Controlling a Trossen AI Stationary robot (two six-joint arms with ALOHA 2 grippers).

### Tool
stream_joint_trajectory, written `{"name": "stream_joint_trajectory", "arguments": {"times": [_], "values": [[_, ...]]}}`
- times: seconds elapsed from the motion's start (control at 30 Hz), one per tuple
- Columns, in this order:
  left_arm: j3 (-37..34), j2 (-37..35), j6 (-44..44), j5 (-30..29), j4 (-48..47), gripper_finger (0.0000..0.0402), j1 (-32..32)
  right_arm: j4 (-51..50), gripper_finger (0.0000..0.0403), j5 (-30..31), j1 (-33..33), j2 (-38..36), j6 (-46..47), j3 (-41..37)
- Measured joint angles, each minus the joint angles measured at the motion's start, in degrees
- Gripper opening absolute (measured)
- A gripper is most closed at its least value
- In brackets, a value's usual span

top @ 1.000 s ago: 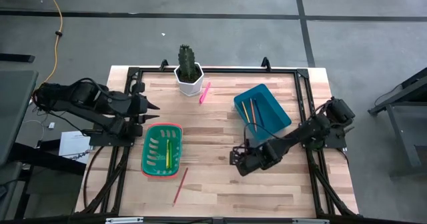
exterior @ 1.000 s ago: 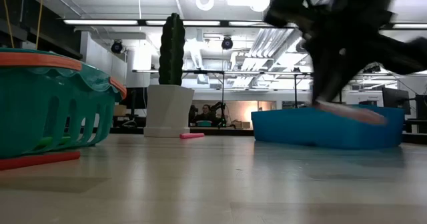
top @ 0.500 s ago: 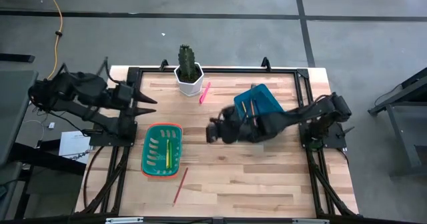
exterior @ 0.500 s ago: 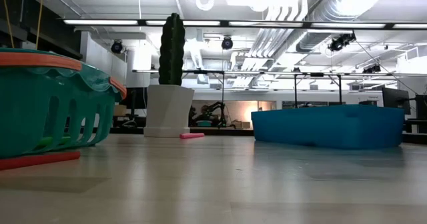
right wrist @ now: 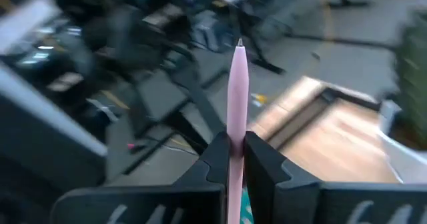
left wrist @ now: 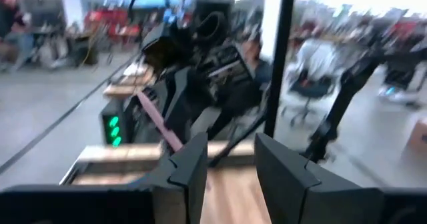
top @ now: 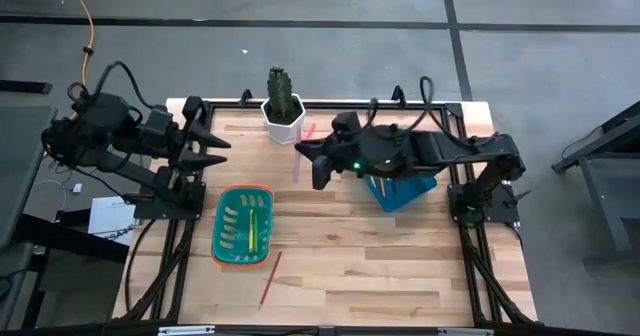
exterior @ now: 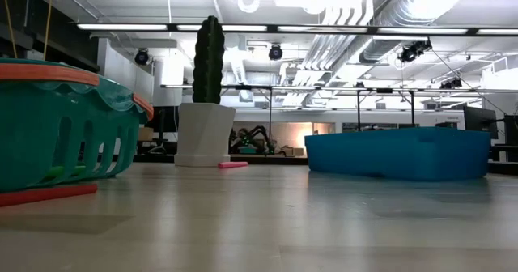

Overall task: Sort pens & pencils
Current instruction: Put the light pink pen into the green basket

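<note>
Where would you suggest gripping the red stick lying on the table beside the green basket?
Probably grip the red stick near its middle, coming straight down with the fingers across its slanted length. It lies flat on the table, and only its upper end comes close to the green basket.

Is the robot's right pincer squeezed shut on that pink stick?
Yes, shut. The right pincer has both fingers pressed against the pale pink pencil.

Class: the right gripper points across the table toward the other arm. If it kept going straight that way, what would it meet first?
Probably the left gripper. The right gripper, shut on a pale pink stick, faces it over bare tabletop; their relative heights are unclear, so it might pass by.
</note>
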Motion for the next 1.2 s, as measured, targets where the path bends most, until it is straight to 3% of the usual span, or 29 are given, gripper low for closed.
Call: {"name": "stream_joint_trajectory", "arguments": {"times": [0.37, 0.63, 1.2], "values": [[0.00, 5.86, -2.39, -0.35, 4.63, 0.0113, 0.02, 13.03, 0.0009, -11.75, 0.02, 0.00, -12.28, 1.82], [-0.02, 10.80, -6.03, -1.28, 4.77, 0.0113, 0.04, 11.31, 0.0009, -14.68, 0.02, 0.00, -15.24, 1.82], [-0.02, 12.79, -10.52, -0.52, 9.04, 0.0113, 0.06, 8.58, 0.0009, -17.48, 0.02, 0.00, -22.14, 1.82]]}}
